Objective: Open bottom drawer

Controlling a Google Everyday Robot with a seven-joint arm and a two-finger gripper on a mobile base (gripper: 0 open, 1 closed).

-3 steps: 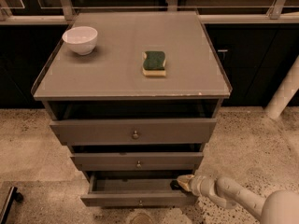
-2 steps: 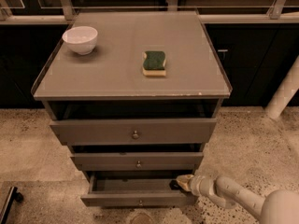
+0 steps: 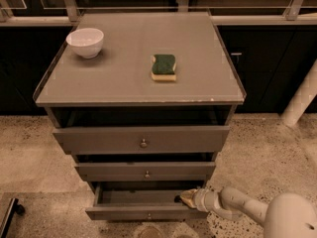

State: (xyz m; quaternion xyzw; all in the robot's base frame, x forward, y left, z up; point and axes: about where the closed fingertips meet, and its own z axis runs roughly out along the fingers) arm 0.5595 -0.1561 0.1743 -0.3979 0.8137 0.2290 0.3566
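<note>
Hardly anything has moved since the earlier frames: the robot's pale two-finger gripper (image 3: pixel 187 198) sits in much the same place, at the right end of the slim grey bottom drawer (image 3: pixel 124 213) and just inside its open top behind the front panel, and the drawer looks hardly any further out. I cannot tell if the jaws are open or closed. My read is that the pull is still under way, with the task mostly done, since the drawer, lowest of three in the grey metal cabinet (image 3: pixel 225 133), already juts out past the fronts above it. Its small round metal knob (image 3: pixel 149 215) is untouched. The strip of drawer floor that shows looks bare; the back is hidden under the mid-sized grey middle drawer (image 3: pixel 109 171). That one and the tall grey top drawer (image 3: pixel 99 140) show dark gaps above them, contents not visible. On the cabinet's flat grey surface (image 3: pixel 119 78) stand a white ceramic bowl (image 3: pixel 85 41), apparently empty, and a green-and-yellow rectangular sponge (image 3: pixel 163 67), well apart.
</note>
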